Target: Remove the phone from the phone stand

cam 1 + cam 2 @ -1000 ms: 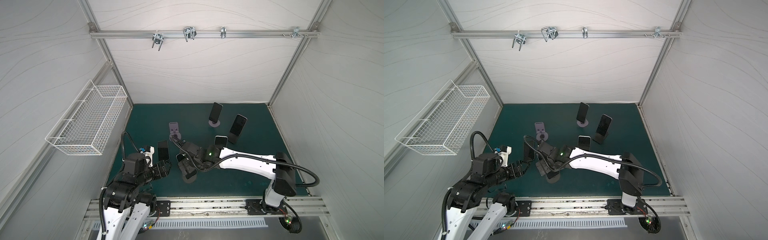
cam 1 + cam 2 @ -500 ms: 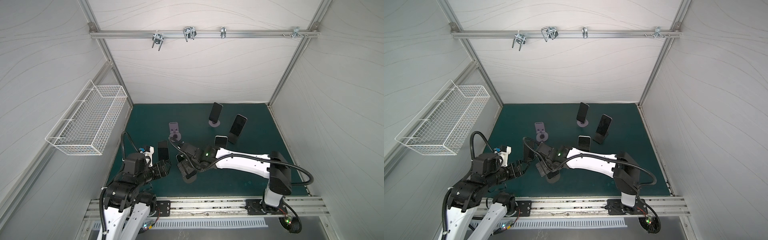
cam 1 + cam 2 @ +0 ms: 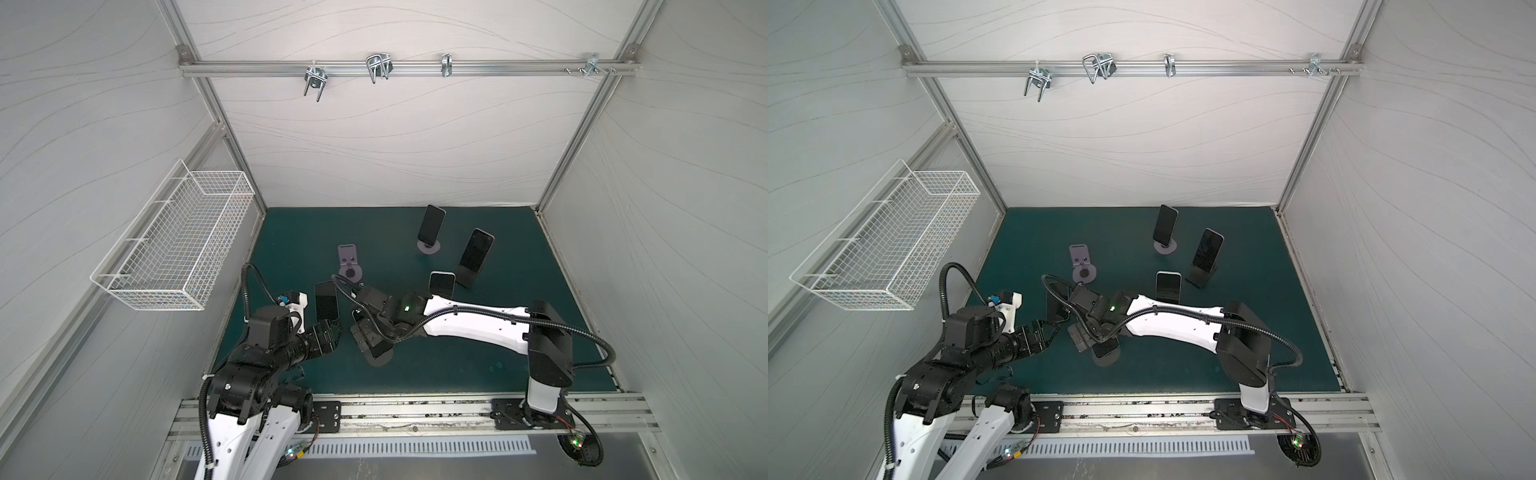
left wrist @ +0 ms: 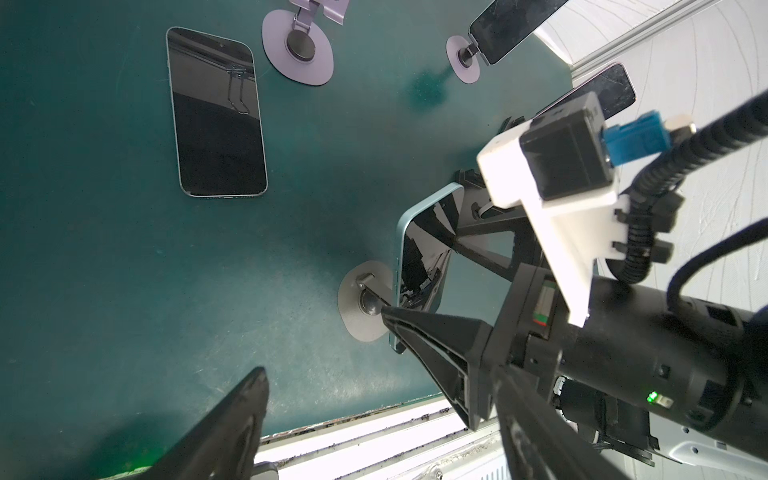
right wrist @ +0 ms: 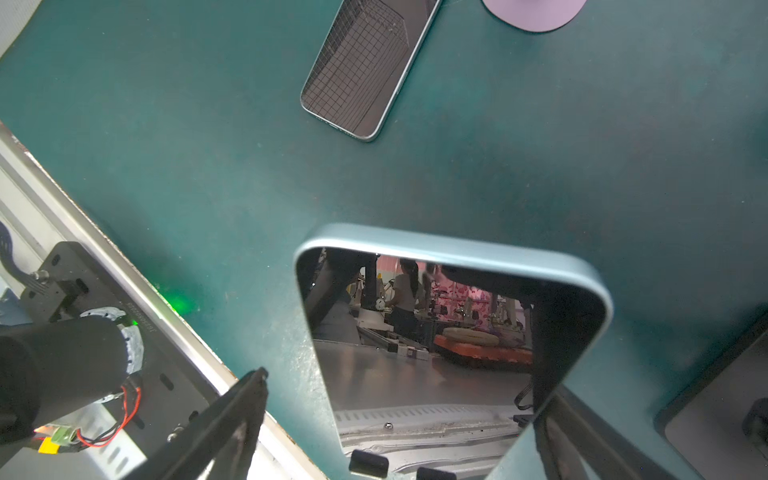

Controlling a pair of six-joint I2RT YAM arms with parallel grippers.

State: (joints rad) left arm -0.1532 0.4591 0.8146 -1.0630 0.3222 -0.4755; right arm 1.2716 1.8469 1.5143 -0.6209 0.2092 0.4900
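pale-blue phone (image 4: 424,266) is propped on its grey stand (image 4: 357,307) near the front edge of the bench (image 4: 104,249), not lifted yet. right jaws wide, straddling the phone's two sides, gap showing on one side in right wrist view, so no grip made. left jaws part open, nothing between them, hanging just beside the stand. another phone (image 4: 216,112) lies flat by an empty purple stand (image 4: 299,50). more phones (image 3: 432,224) propped further back. left to do: close on it, lift off, set down.
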